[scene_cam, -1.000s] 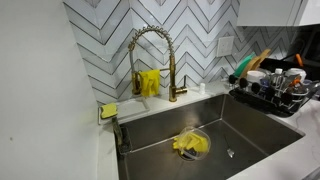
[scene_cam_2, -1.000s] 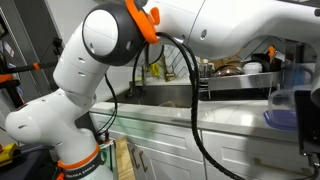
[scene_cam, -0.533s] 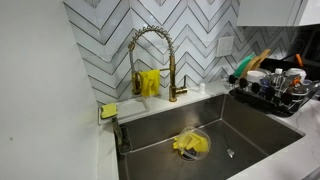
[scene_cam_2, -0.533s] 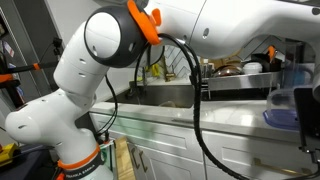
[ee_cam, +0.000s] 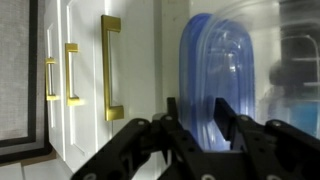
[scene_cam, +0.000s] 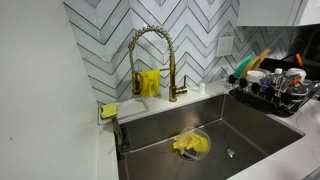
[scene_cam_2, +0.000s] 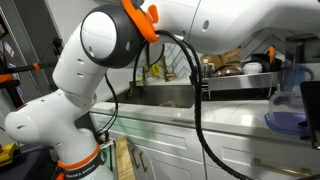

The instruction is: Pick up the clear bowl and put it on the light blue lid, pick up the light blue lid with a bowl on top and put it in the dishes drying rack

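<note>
Starting at the left of the wrist view, there are white cabinet doors with gold handles (ee_cam: 110,65). To their right the gripper (ee_cam: 210,130) has its two fingers on either side of the light blue lid (ee_cam: 215,70), and I judge it is still closing on the lid's edge. I cannot pick out the clear bowl with any certainty. A pale blur to the right of the lid might be it.

The main risk I see is the edge grip. A smooth lid pinched only at its rim could pivot or slip, and any tilt would slide a bowl riding on it off onto the counter (scene_cam_2: 200,115) or into the sink (scene_cam: 250,125). The dishes drying rack (scene_cam: 275,95) at the far right already looks crowded, so the lid could knock against what is stacked there or be set down unevenly.

The views differ a good deal. Only the wrist view shows the fingers at the lid. In an exterior view the robot arm (scene_cam_2: 100,50) fills the left and middle, and the lid (scene_cam_2: 285,121) shows only as a blue patch low at the right edge, near the counter, with the rack further back. In the exterior view of the sink there is no robot at all, only the gold faucet (scene_cam: 150,50) on the left, a yellow cloth (scene_cam: 190,144) over the drain and the rack on the right.
</note>
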{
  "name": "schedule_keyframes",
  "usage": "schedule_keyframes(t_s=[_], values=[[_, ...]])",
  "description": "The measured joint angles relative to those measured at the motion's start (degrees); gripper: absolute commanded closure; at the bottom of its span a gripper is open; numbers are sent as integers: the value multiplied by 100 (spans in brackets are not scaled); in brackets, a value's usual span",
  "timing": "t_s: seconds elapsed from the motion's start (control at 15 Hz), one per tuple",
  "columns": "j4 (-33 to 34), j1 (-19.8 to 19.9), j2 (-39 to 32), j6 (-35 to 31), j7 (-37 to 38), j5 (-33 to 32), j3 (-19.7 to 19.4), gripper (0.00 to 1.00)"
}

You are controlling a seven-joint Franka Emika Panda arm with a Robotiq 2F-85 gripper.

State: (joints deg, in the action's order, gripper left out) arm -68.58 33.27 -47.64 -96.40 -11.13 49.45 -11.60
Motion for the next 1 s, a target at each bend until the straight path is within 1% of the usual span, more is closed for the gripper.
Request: schedule_keyframes(t_s=[0.27,0.33,0.53,0.6,0.67,0.8,0.87,1.0], values=[[75,38,0,115,5,-35,-27,97],[84,45,3,138,5,-35,-37,95],[107,49,4,183,5,-34,-57,98],[117,51,10,214,5,-33,-71,96],[124,50,13,225,5,-35,-76,98],[136,50,21,246,-1,-35,-83,97],[161,41,25,248,-1,-32,-77,99],[232,-12,26,248,-1,-32,-67,97]])
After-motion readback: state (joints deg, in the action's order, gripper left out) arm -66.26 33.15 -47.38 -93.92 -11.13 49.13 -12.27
